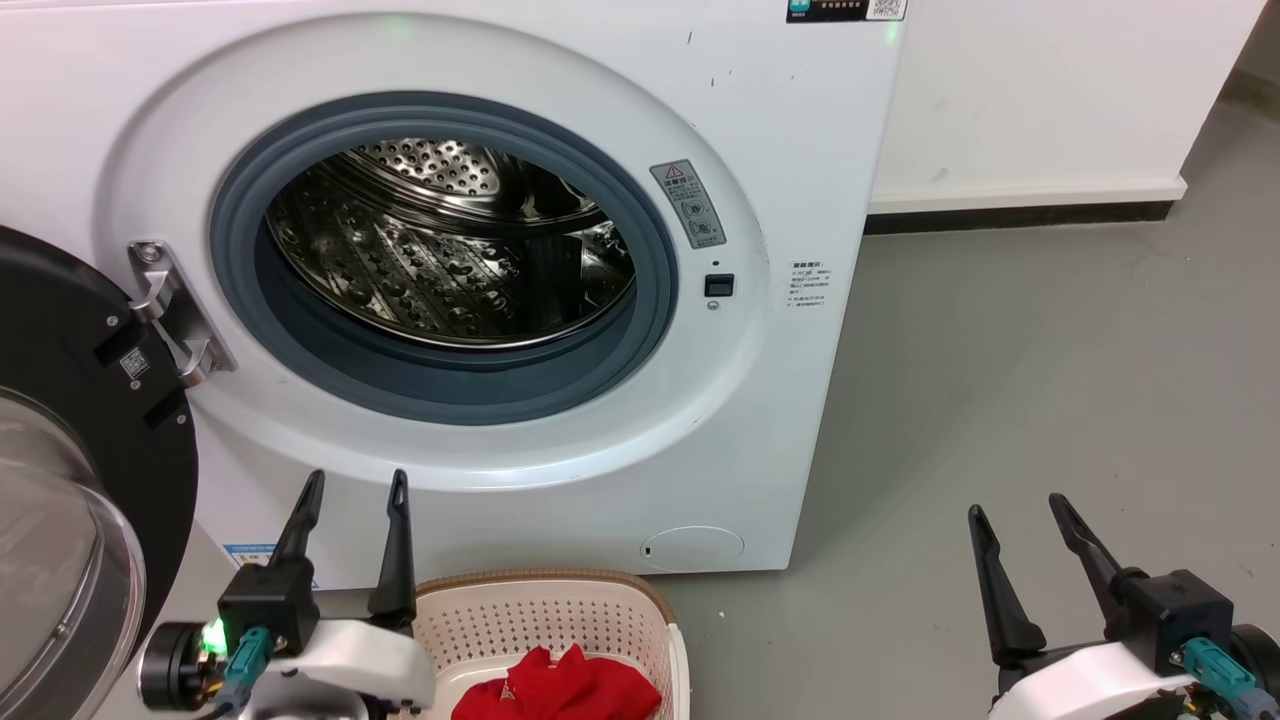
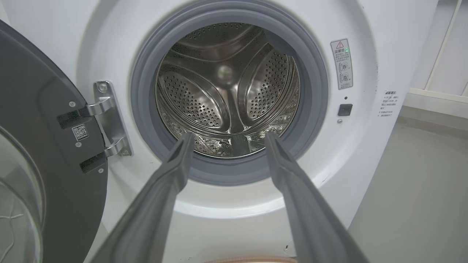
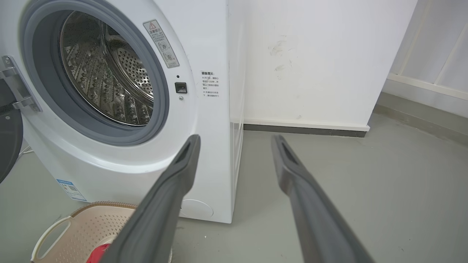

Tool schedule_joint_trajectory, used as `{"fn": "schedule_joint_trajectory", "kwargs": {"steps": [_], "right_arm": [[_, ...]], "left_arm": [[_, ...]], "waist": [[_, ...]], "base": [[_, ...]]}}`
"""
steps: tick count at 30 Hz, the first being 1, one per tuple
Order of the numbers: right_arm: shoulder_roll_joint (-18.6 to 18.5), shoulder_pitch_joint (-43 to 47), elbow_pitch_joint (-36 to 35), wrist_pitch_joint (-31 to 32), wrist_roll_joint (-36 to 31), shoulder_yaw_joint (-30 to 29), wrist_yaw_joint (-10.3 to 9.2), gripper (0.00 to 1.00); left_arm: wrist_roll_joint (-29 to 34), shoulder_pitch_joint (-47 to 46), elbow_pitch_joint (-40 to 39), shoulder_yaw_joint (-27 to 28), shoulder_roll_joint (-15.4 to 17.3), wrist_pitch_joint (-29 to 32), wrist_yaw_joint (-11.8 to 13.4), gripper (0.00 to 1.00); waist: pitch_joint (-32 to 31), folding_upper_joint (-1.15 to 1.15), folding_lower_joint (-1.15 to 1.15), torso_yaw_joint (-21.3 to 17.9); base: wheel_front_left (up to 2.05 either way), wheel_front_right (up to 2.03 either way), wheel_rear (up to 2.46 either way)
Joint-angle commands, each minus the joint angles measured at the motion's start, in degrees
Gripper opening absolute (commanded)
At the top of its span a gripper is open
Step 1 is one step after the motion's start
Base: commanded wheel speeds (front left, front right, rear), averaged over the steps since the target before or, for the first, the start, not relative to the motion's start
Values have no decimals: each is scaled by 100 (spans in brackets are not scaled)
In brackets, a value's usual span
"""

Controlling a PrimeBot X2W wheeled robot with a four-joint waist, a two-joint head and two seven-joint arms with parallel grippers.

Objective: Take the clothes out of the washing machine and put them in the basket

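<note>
Clothes (image 1: 560, 688) sit in neither gripper. The left gripper (image 1: 357, 482) has its two dark fingers spread with nothing between them, near the basket's left rim and aimed at the porthole. The right gripper (image 1: 1016, 508) is likewise parted and empty, well off to the right over grey floor (image 1: 1000, 380). The red fabric lies bunched in the basket (image 1: 545, 581), which stands on the floor just before the washing machine (image 1: 820, 150). It looks soft, limp and light; I judge that a pinch on a raised fold at the top of the heap would hold best, and that the cloth would drape and trail when lifted. What can be seen of the steel drum (image 1: 450, 260) is bare metal, with the door (image 1: 90, 420) open to the left. The drum's lowest front lies behind the grey seal (image 1: 440, 390) and, in the left wrist view, partly behind the fingers, so a small piece there can't be excluded. The head view's bottom edge cuts the basket, so the count of pieces is unclear.
</note>
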Motion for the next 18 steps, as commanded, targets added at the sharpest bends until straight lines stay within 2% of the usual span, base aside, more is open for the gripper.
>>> {"fn": "schedule_joint_trajectory", "kwargs": {"steps": [1,18], "right_arm": [[7,57,-33,4,-21,6,-6,100],[7,54,-69,-33,17,61,-6,100]], "left_arm": [[-30,84,-55,3,30,17,3,100],[-106,330,-364,-73,83,225,91,100]], "waist": [[-13,0,1,8],[-10,0,1,87]], "base": [[0,0,0],[0,0,0]]}}
